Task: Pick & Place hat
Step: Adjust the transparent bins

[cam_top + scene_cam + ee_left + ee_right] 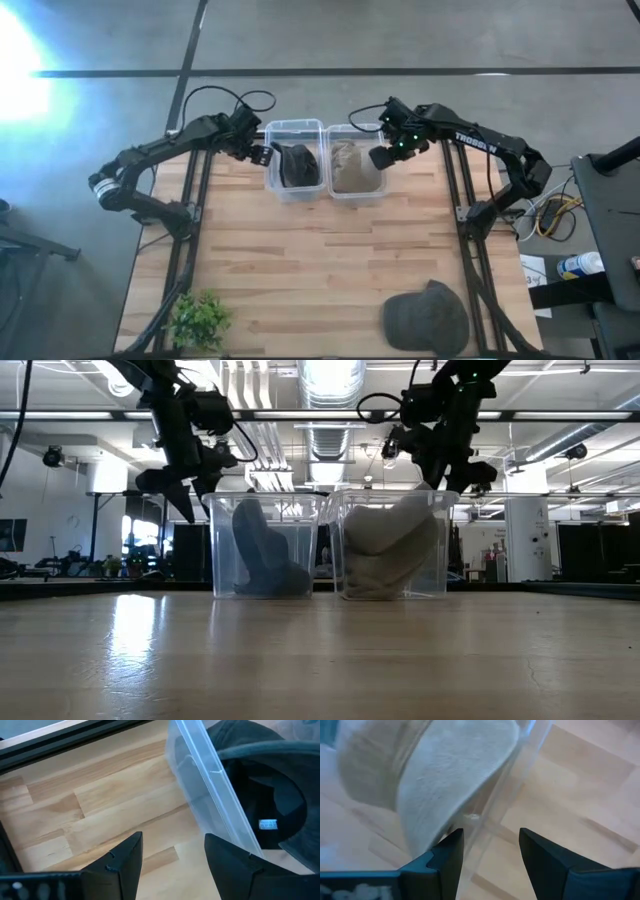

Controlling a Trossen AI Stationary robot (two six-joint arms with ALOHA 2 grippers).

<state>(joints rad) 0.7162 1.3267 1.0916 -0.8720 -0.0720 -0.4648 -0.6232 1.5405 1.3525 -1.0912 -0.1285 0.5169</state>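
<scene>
Hats: 3 — 1 dark hat (296,163) in the left bin (272,180), 1 tan hat (349,165) in the right bin (381,187), 1 grey cap (428,318) loose on the desk (320,260).
Bins: 2, clear, side by side.
Left gripper (259,154): beside the left bin's outer wall, fingers (125,862) spread, empty.
Right gripper (382,157): at the right bin's outer wall, fingers (547,857) parted, empty.
Plant (197,318): 1.

The wooden bench (300,260) carries two clear bins (294,190) (354,192) side by side, a grey cap (428,318) and a small green plant (198,319).
</scene>
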